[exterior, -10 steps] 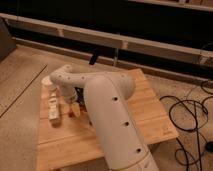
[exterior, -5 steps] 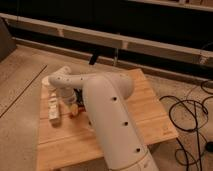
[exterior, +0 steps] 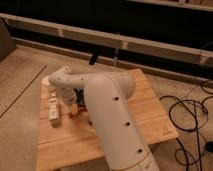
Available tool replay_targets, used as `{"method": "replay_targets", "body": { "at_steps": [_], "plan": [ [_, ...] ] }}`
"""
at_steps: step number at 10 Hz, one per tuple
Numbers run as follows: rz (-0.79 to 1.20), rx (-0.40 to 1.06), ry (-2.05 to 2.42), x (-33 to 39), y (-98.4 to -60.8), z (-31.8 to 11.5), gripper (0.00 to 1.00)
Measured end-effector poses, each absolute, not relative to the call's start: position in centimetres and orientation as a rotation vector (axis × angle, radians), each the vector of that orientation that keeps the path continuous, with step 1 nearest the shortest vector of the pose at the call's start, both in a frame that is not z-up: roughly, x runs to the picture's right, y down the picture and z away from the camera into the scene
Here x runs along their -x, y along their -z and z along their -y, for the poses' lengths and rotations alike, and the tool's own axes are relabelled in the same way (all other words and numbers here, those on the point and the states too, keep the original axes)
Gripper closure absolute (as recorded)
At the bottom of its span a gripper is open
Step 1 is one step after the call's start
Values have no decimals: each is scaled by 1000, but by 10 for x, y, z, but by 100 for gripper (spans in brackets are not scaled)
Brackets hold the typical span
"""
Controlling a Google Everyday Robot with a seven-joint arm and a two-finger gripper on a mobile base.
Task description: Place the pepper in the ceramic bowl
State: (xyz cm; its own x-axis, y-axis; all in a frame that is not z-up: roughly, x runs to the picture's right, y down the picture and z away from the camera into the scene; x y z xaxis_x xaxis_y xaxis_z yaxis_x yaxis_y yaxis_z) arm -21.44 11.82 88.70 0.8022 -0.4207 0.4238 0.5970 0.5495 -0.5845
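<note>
A pale elongated object lies left of the gripper. The gripper hangs low over the wooden table; its opening and hold cannot be told. The pepper shows just beneath it. The dark ceramic bowl sits just right, partly hidden by the arm.

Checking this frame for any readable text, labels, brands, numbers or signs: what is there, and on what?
None can be read.
No words, labels or numbers show on the arm, the table or the pale object lying on its left side.
The gripper sits low over the table's left part, beside that pale object; no marking shows on it.
</note>
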Motion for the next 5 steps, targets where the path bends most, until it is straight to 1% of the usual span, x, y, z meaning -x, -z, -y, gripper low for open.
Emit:
{"method": "replay_targets", "body": {
  "at_steps": [2,5],
  "plan": [
    [297,636,644,237,-861,-76,100],
    [326,487,667,248,-817,-34,100]
  ]
}}
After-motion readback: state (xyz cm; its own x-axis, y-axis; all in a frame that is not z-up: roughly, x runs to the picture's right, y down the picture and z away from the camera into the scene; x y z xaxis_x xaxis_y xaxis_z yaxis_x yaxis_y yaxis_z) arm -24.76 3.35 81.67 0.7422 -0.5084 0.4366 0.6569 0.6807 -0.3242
